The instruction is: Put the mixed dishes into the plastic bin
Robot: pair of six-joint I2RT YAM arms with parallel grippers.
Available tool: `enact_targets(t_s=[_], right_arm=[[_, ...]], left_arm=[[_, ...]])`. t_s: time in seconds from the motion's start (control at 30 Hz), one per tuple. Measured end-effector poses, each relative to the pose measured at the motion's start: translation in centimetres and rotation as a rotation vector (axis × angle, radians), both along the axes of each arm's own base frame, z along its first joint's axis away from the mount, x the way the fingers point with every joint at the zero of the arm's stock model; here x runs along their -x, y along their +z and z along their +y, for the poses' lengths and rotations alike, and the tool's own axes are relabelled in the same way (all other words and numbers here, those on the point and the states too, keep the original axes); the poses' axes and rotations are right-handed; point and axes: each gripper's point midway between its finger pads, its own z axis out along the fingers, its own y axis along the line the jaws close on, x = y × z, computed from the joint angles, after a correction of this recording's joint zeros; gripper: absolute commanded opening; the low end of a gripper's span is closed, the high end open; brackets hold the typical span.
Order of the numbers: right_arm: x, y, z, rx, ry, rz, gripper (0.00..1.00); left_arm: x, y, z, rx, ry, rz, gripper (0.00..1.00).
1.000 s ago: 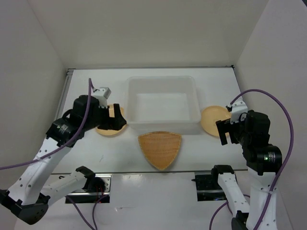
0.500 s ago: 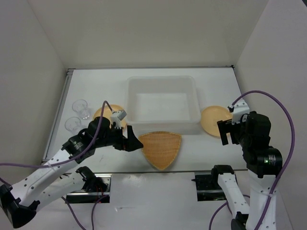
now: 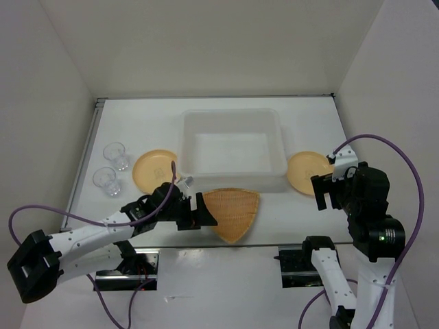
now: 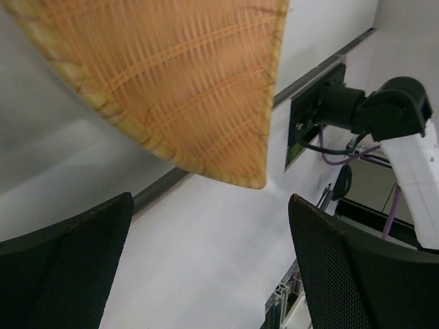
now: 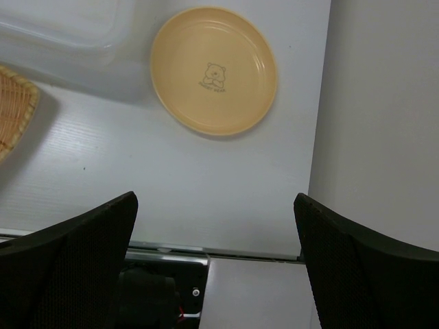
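Nearest the arm bases, the left gripper [image 3: 204, 215] lies low at the left edge of the tan woven plate [image 3: 233, 209]. Its jaws are spread wide and hold nothing. In the wrist view the plate's corner sits ahead between the two fingers [image 4: 68, 267], apart from both. The right gripper [image 3: 326, 195] hovers over the worktop [image 3: 288, 209], likewise released and empty, just short of the right yellow plate [image 5: 214, 70]. The left yellow plate [image 3: 153, 170] lies opposite, with the nearer glass cup [image 3: 105, 179] and the farther glass cup [image 3: 115, 155] to its left. The plastic bin [image 3: 233, 181] stands between the yellow plates, just behind the woven plate. Every dish rests outside it.
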Motion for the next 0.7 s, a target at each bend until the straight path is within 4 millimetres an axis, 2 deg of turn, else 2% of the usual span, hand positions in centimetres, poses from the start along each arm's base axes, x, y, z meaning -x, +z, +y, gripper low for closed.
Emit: enact_targets(t_s=[0.1, 0.27, 0.5, 0.6, 0.7], right_arm=[[0.2, -0.1, -0.1, 0.007, -0.003, 0.003, 0.99], [0.5, -0.2, -0.2, 0.011, -0.008, 0.006, 0.99], [0.7, -0.4, -0.2, 0.01, -0.009, 0.018, 0.99], [0.7, -0.5, -0.3, 0.011, -0.01, 0.022, 0.99], [0.8, -0.8, -0.3, 0.013, -0.012, 0.033, 0.99]], left_arm=[[0.7, -1.6, 0.2, 0.008, 0.038, 0.067, 1.0], [1.2, -3.2, 0.5, 0.032, 0.096, 0.139, 1.0], [-0.6, -2.6, -0.7, 0.111, 0.181, 0.149, 1.0], [-1.1, -3.6, -1.3, 0.106, 0.202, 0.185, 1.0], [-1.4, -5.6, -1.8, 0.072, 0.223, 0.244, 1.0]])
